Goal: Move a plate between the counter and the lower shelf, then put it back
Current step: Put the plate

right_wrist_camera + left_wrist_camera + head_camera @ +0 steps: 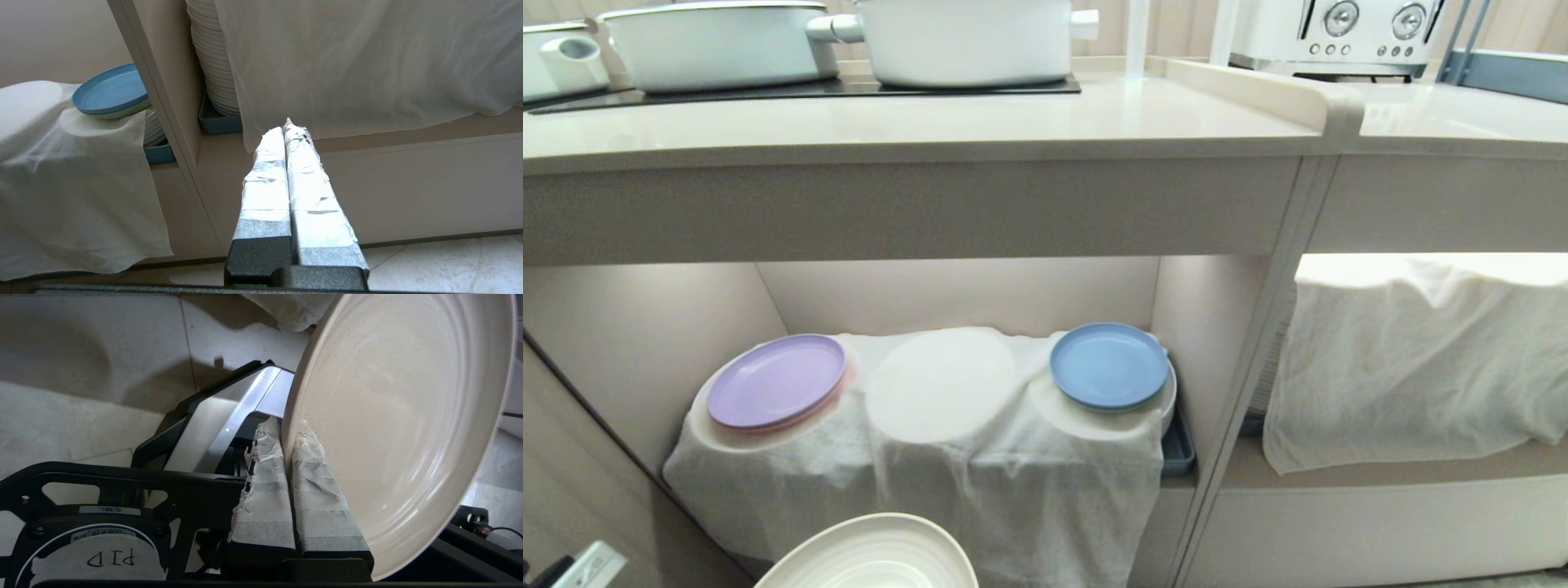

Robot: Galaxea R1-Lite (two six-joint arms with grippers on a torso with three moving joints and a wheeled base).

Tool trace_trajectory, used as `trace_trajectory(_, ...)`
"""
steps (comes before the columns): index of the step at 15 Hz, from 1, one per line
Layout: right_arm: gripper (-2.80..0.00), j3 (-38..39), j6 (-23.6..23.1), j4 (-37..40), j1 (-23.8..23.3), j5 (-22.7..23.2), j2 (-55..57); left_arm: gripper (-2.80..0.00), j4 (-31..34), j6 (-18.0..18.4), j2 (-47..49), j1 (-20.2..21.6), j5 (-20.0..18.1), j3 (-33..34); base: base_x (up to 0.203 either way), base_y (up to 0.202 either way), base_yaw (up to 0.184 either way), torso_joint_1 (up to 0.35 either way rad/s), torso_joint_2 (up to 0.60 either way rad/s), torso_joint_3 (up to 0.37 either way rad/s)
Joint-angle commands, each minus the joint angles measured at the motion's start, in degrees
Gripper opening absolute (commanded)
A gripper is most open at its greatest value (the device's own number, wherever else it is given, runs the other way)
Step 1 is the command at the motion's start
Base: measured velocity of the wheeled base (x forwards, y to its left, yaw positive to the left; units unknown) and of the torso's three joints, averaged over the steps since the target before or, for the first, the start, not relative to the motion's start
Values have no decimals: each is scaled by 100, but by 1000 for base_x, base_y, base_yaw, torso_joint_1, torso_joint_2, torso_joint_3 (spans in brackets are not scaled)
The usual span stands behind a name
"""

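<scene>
Black left tool (286,435) with frayed white-taped fingers, black bracket, round label marked "PID", right tool (286,130) taped alike

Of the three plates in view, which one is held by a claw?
The cream plate, pinched at its rim by the left claw. The lilac plate and blue plate rest on the cloth-covered humps.

1. Cream plate (870,555): lower part cut off by head view's bottom edge; holding gripper out of that view.
2. In left wrist view, plate's far rim cut off at top & right.
3. White cloth (947,457) hides whatever makes three round humps in lower shelf (637,343).
4. Stack of white plates (214,61) mostly behind cream cloth (367,61); count can't tell.
5. White pots (964,37) on cooktop: tops cut off.
6. Toaster (1335,33): top cut off.
</scene>
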Motion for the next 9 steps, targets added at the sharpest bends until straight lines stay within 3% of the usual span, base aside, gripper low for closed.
trace_trajectory(1,-280,0,4,-20,4,-2,7,-280,3,-17,12,0,-9,0,0,0,0,48,-317,-292)
trace_trajectory(9,-280,0,-5,-11,4,-2,7,-280,3,-25,12,0,-9,-26,0,0,0,182,-495,-281)
